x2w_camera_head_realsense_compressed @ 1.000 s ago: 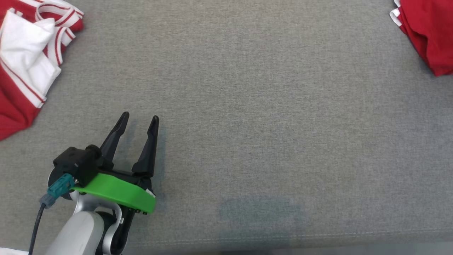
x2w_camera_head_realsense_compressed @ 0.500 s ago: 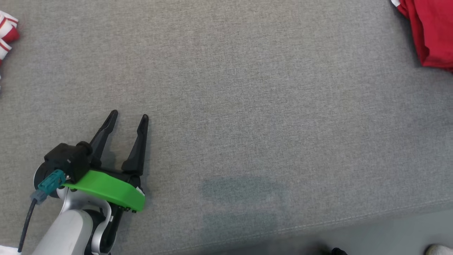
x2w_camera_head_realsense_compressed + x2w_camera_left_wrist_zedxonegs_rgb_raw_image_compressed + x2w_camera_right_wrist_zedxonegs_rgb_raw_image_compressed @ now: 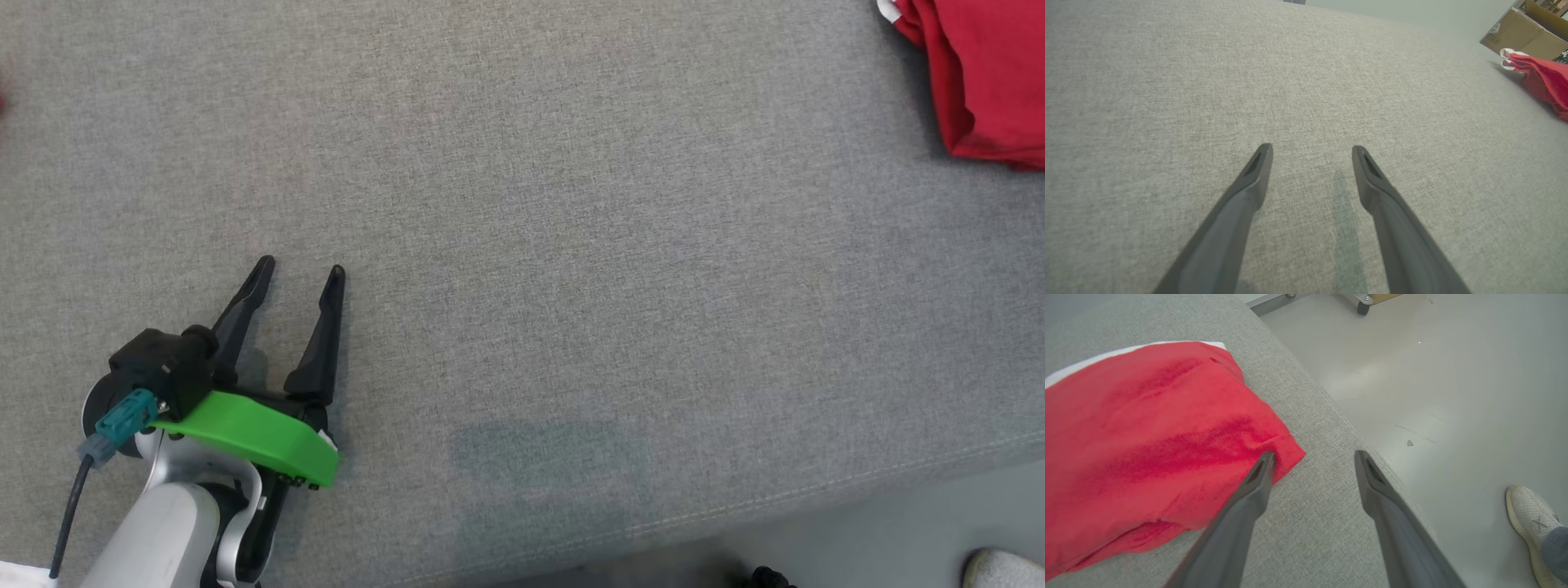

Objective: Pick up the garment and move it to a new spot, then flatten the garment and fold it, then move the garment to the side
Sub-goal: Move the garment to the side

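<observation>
The garment [image 3: 1147, 449], a folded red bundle with a white edge, lies on the grey fabric bench [image 3: 1306, 522] near its edge. One corner sits just under the tip of one of the right fingers [image 3: 1249, 498]; whether they touch I cannot tell. Those fingers are spread wide and released, with bare bench between them. The left fingers [image 3: 318, 343] are also spread and empty, well apart from the garment [image 3: 988, 82].

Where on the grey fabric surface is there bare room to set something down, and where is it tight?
The grey fabric surface is bare from the open left gripper across to the folded red garment with a white edge. Crowded at the right edge: garment, open right gripper at its corner, then floor.
</observation>
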You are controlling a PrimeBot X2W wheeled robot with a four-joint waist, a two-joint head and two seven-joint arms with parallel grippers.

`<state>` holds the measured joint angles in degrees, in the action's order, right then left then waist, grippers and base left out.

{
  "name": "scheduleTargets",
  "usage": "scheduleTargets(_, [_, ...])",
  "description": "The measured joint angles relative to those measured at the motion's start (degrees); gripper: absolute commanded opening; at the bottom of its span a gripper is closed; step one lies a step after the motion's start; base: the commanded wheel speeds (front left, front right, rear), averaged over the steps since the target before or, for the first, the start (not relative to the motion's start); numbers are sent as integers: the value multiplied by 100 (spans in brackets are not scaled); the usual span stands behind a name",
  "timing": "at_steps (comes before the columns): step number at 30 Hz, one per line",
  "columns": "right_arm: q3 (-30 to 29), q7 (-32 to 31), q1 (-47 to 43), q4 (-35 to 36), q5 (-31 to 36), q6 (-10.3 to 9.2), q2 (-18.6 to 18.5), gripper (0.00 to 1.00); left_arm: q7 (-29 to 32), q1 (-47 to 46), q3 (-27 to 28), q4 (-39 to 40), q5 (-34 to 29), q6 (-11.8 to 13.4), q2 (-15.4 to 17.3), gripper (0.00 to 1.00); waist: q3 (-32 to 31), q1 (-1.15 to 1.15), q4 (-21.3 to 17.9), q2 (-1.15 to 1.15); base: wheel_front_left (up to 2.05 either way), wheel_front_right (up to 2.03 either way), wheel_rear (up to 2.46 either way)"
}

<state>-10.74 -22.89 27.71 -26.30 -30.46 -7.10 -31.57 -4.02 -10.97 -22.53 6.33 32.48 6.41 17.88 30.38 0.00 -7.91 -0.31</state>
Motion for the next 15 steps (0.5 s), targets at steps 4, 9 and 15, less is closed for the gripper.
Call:
scheduleTargets(4, [-42, 365, -13, -19, 133, -1, -16, 100, -63, -19, -4, -42, 4, 0, -101, 100, -102, 0, -5, 0, 0, 0, 0])
scheduleTargets(9, [-34, 1104, -12, 391, 238, 66, 54, 100, -269, -21, 7, -258, 11, 0, -177, 100, -362, 0, 15, 0, 0, 0, 0])
scheduleTargets(15, [36, 2050, -171, 1094, 416, 205, 136, 100, -586, -5, 88, -606, 8, 0, -205, 100, -799, 0, 88, 0, 0, 0, 0])
